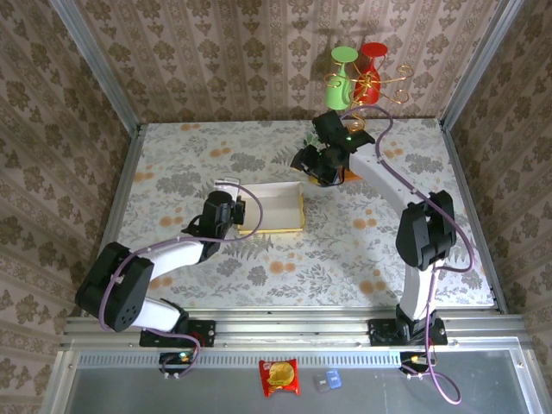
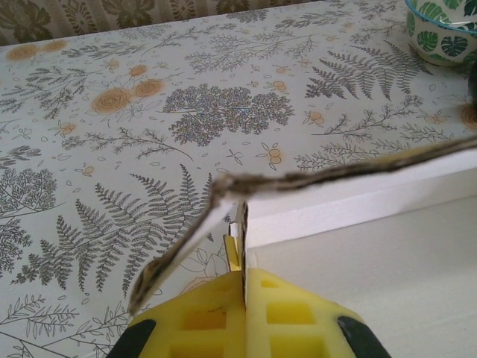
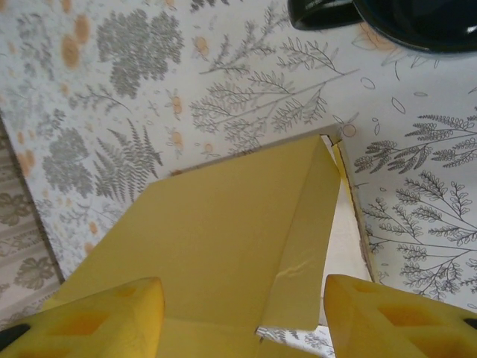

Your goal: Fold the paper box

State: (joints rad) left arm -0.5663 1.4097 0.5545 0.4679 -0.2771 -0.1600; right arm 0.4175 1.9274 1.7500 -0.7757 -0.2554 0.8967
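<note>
Now the paper box (image 1: 274, 207) is being folded.
It sits on the table (image 1: 362, 250); the left gripper (image 2: 244, 287) pinches its side wall (image 2: 358, 201), likely to keep it still, while the right gripper (image 3: 242, 298), spread wide, hangs over a yellow flap (image 3: 223, 224).

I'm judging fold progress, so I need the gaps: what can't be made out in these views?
Top external: left edge of the paper box, hidden under the left gripper.
Right wrist: a dark mug, cut off by the top edge.
Left wrist: a leaf-patterned cup, cut off at the corner.
Top external: the red snack packet, print too small.
</note>
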